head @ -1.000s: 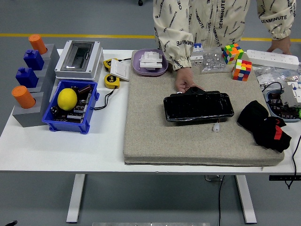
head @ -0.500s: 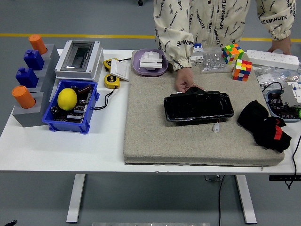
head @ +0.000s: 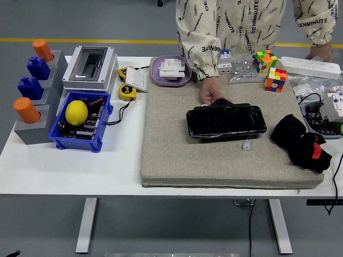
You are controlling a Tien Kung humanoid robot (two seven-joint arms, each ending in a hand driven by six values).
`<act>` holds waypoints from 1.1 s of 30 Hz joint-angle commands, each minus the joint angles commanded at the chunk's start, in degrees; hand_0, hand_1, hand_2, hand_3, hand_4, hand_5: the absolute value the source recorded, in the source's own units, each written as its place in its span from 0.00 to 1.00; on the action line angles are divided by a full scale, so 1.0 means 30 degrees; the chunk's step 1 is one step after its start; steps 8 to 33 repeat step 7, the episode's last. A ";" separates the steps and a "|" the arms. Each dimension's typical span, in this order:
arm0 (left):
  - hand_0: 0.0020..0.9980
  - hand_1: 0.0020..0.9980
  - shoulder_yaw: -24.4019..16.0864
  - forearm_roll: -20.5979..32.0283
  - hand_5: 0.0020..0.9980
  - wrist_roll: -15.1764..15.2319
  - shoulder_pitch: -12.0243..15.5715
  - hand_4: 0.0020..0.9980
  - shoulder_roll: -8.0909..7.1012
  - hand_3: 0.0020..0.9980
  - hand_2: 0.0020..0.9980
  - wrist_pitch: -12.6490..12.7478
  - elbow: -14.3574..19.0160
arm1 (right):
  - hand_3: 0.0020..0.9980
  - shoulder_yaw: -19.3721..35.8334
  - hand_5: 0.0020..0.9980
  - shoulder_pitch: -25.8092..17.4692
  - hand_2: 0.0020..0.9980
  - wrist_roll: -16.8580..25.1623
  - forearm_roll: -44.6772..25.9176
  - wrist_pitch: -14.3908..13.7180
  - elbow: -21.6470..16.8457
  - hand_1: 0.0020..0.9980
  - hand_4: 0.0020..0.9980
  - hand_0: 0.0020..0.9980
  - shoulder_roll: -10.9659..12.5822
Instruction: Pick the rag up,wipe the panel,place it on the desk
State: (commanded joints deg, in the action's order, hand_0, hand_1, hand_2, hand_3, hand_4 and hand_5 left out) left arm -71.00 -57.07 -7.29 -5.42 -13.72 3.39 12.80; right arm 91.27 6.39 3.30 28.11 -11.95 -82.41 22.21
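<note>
The black rag (head: 301, 142) lies crumpled on the pad (head: 171, 144) beside the dark panel (head: 225, 121), a person's hand (head: 211, 92) touching its edge; wiped or not, I can't tell, no robot hand showing.

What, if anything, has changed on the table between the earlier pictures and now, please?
Nothing has visibly changed. The person's hand rests on the far edge of the black panel as before, the other hand is by the power strip, and the black rag lies untouched on the beige mat. Neither robot hand is in view.
</note>
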 joint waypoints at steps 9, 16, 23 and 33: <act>0.65 0.66 -0.0041 0.0002 0.44 -0.0001 -0.0004 0.68 -0.0006 0.58 0.70 -0.0004 0.0000 | 0.83 0.0161 0.71 0.0058 0.87 0.0094 -0.0118 0.0109 -0.0107 0.83 1.00 0.89 -0.0019; 0.65 0.66 -0.0041 0.0002 0.44 -0.0001 -0.0004 0.68 -0.0006 0.58 0.70 -0.0004 0.0000 | 0.83 0.0161 0.71 0.0058 0.87 0.0094 -0.0118 0.0109 -0.0107 0.83 1.00 0.89 -0.0019; 0.65 0.66 -0.0041 0.0002 0.44 -0.0001 -0.0004 0.68 -0.0006 0.58 0.70 -0.0004 0.0000 | 0.83 0.0161 0.71 0.0058 0.87 0.0094 -0.0118 0.0109 -0.0107 0.83 1.00 0.89 -0.0019; 0.65 0.66 -0.0041 0.0002 0.44 -0.0001 -0.0004 0.68 -0.0006 0.58 0.70 -0.0004 0.0000 | 0.83 0.0161 0.71 0.0058 0.87 0.0094 -0.0118 0.0109 -0.0107 0.83 1.00 0.89 -0.0019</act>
